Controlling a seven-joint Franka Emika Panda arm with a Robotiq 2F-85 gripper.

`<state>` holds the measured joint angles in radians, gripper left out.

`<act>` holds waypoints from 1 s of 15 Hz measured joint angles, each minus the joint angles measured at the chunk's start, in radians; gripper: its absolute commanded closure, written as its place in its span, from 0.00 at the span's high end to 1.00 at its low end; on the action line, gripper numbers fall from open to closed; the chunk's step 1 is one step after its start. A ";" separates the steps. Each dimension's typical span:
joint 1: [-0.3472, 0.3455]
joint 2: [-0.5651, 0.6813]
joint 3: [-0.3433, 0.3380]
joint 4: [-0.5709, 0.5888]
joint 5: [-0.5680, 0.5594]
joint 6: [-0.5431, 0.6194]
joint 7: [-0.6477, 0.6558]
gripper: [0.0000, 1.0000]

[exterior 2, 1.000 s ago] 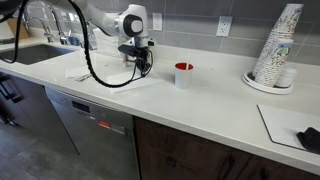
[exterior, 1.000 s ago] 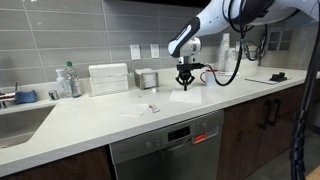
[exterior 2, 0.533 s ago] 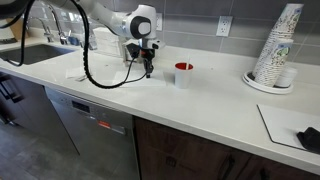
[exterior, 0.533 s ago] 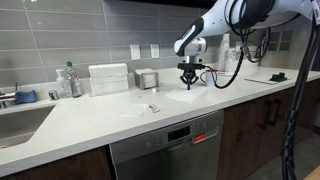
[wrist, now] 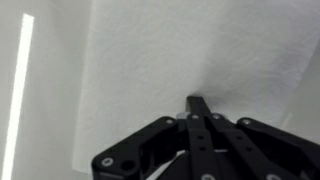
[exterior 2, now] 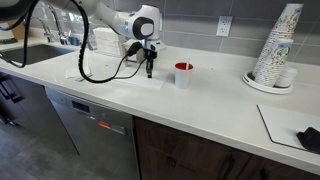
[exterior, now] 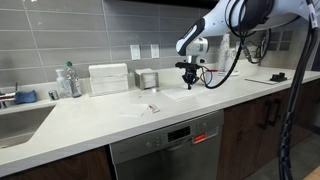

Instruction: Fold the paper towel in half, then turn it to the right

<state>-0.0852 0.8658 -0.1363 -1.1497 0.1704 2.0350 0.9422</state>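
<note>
A kitchen with grey tiled walls holds a long white worktop (exterior: 100, 122), with a steel dishwasher (exterior: 166, 150) set in the cabinets below it. The arm reaches over this surface, and the pincer (exterior: 188, 85) points straight down a little above it. In the wrist view the pincer (wrist: 198, 104) has its two black fingers pressed together with no gap between the tips. That view does not show whether any paper is caught between them. The paper towel (wrist: 170, 50) lies directly under and ahead of the pincer, a plain white textured sheet that fills most of the wrist view, with its left edge running straight against the smoother worktop. In an exterior view the paper towel (exterior: 187, 96) shows only as a faint pale patch just below the fingertips, hardly distinct from the surface. In an exterior view the pincer (exterior 2: 150, 74) has a white cup with a red inside (exterior 2: 182, 74) near it on one side, standing upright and apart from it. A tall stack of paper cups (exterior 2: 279, 45) stands well beyond that cup. On the opposite side of the pincer, a small crumpled scrap (exterior: 152, 108) lies on the worktop. A stack of folded white paper towels (exterior: 108, 78) stands against the wall farther that way, with a bottle (exterior: 67, 80) past it beside the sink (exterior: 22, 120).
</note>
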 measured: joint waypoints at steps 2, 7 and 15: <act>-0.004 0.002 0.000 0.003 0.011 -0.002 0.076 0.33; -0.030 -0.016 0.005 -0.019 0.019 -0.003 0.055 0.70; -0.051 -0.260 -0.001 -0.216 -0.009 0.062 -0.258 1.00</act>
<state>-0.1361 0.6054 -0.1369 -1.3657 0.1617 2.0969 0.6838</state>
